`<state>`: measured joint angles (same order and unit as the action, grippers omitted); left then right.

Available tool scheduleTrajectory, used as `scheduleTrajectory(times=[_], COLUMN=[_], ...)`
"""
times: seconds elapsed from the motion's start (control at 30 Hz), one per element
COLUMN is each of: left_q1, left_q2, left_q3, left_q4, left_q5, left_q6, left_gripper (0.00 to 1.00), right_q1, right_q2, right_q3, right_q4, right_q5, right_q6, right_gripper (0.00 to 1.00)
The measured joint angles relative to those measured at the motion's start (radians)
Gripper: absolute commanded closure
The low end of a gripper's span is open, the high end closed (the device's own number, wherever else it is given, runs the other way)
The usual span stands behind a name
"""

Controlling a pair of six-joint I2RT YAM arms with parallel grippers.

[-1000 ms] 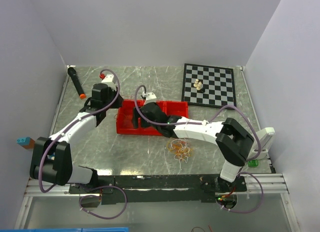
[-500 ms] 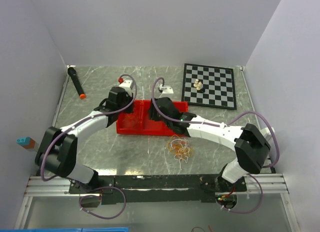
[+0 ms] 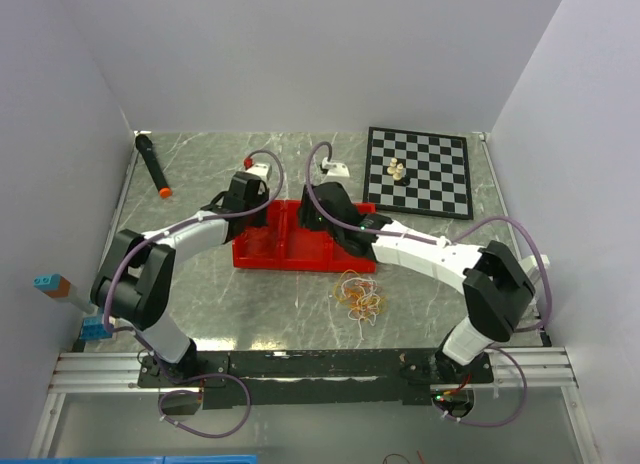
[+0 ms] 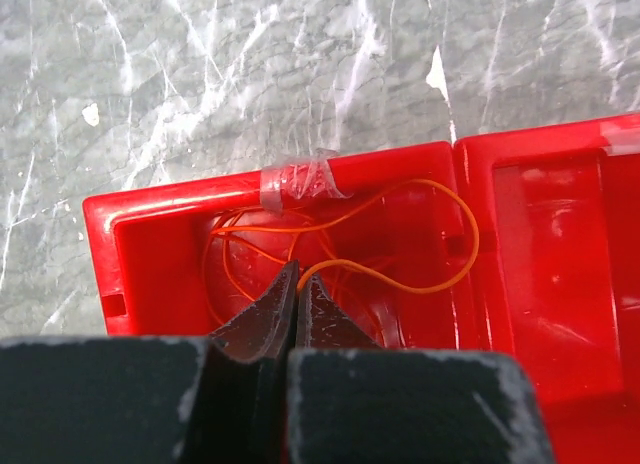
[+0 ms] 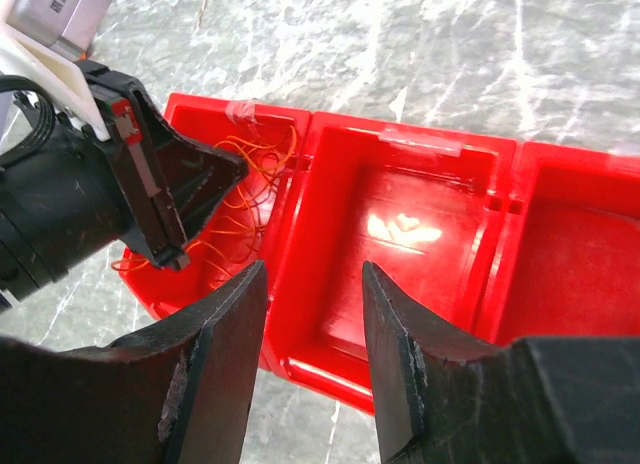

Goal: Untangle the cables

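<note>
A clump of orange, yellow and white cables [image 3: 360,296] lies on the table in front of the red tray [image 3: 258,254]. More thin orange cables [image 4: 440,284] lie looped in the tray's left compartment, and they also show in the right wrist view [image 5: 240,184]. My left gripper [image 3: 262,216] [image 4: 297,276] is down in that compartment, shut on an orange cable that comes out from between its tips. It shows in the right wrist view [image 5: 150,199]. My right gripper [image 3: 315,222] [image 5: 313,284] is open and empty over the tray's middle compartment [image 5: 400,234].
A chessboard [image 3: 440,174] with a few pale pieces [image 3: 397,170] lies at the back right. A black marker with an orange tip [image 3: 152,164] lies at the back left. A blue block [image 3: 45,281] sits off the table's left edge.
Both arms swung to the right. My left gripper went down into the tray's left compartment. My right gripper moved to the tray's middle.
</note>
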<state>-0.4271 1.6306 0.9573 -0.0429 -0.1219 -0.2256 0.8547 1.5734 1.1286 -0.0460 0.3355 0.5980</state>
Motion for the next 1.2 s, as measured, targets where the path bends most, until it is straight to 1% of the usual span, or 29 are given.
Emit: scheduleTrajectory(times=[0.13, 0.2, 0.33, 0.4, 0.53, 0.57, 0.67, 0.7, 0.73, 0.83, 0.87, 1.0, 1.07, 1.2], left_q1=[0.0, 0.001, 0.009, 0.016, 0.045, 0.051, 0.076, 0.082, 0.091, 0.116, 0.125, 0.165, 0.193, 0.318], left_q2=[0.002, 0.002, 0.003, 0.003, 0.001, -0.003, -0.042, -0.054, -0.069, -0.112, -0.124, -0.146, -0.145, -0.138], left_q3=[-0.013, -0.035, -0.054, -0.053, -0.015, -0.001, 0.049, 0.064, 0.082, 0.119, 0.125, 0.139, 0.151, 0.219], left_q4=[0.011, 0.033, 0.039, 0.043, -0.001, -0.014, -0.068, -0.08, -0.092, -0.114, -0.119, -0.14, -0.158, -0.21], left_q5=[-0.001, 0.013, 0.055, 0.079, 0.161, 0.18, 0.248, 0.264, 0.287, 0.348, 0.365, 0.437, 0.473, 0.583], left_q6=[-0.001, 0.0, 0.006, 0.014, 0.022, 0.025, 0.03, 0.039, 0.042, 0.05, 0.051, 0.047, 0.04, 0.019], left_gripper=[0.98, 0.94, 0.78, 0.67, 0.57, 0.52, 0.25, 0.24, 0.16, 0.14, 0.06, 0.05, 0.06, 0.12], right_q1=[-0.001, -0.003, -0.01, -0.014, -0.02, -0.02, -0.023, -0.024, -0.024, -0.024, -0.024, -0.024, -0.024, -0.024], right_q2=[0.057, 0.09, 0.134, 0.135, 0.135, 0.135, 0.135, 0.135, 0.135, 0.135, 0.135, 0.135, 0.135, 0.135], right_q3=[0.03, 0.037, 0.039, 0.039, 0.039, 0.039, 0.039, 0.039, 0.039, 0.039, 0.039, 0.037, 0.035, 0.029], right_q4=[0.01, 0.018, 0.027, 0.029, 0.046, 0.048, 0.053, 0.054, 0.053, 0.054, 0.054, 0.056, 0.063, 0.071], right_q5=[-0.026, -0.051, -0.092, -0.104, -0.121, -0.122, -0.133, -0.135, -0.138, -0.143, -0.143, -0.145, -0.148, -0.153], right_q6=[0.0, 0.004, 0.018, 0.025, 0.037, 0.039, 0.042, 0.042, 0.042, 0.045, 0.045, 0.045, 0.045, 0.044], right_gripper=[0.5, 0.5, 0.5, 0.5, 0.5, 0.5, 0.5, 0.5, 0.5, 0.5, 0.49, 0.45, 0.45, 0.45])
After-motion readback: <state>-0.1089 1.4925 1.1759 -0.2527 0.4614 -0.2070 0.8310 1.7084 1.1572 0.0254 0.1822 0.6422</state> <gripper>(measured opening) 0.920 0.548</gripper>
